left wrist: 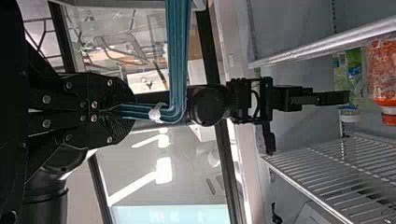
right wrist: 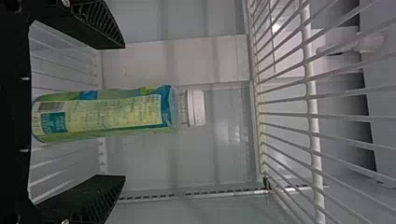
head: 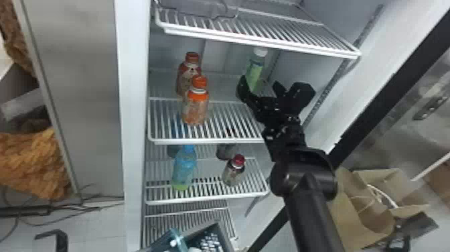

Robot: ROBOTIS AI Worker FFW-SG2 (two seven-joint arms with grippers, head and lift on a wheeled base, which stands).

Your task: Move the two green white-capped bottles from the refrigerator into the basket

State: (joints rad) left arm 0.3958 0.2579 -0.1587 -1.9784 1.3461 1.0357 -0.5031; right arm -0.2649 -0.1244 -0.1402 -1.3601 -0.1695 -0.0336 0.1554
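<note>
- On the wire shelf [head: 217, 142] inside the refrigerator, the green plastic bottle with a white screw cap [right wrist: 116, 112] stood upright, toward the back.
- It looked full, so probably fairly heavy; its plastic wall would likely give a little, and chilled, might prove slippery.
- The best hold seemed to be the broad labelled body, around the middle, rather than the narrow neck or the white cap [right wrist: 196, 108].
- Its wrapped label [right wrist: 140, 112] carried small print, blue patches and a barcode.
- The right gripper [right wrist: 124, 112] was spread wide, a finger to either side of the bottle, neither touching it.
- Beside it on that shelf stood two orange-capped bottles [head: 196, 107], with patterned wrappers.
- Low down sat the dark basket [head: 221, 231]; whether it held the second green bottle could not be told.
- The left gripper [left wrist: 128, 111] had its fingers together on the basket's teal handle, outside the shelves.
</note>
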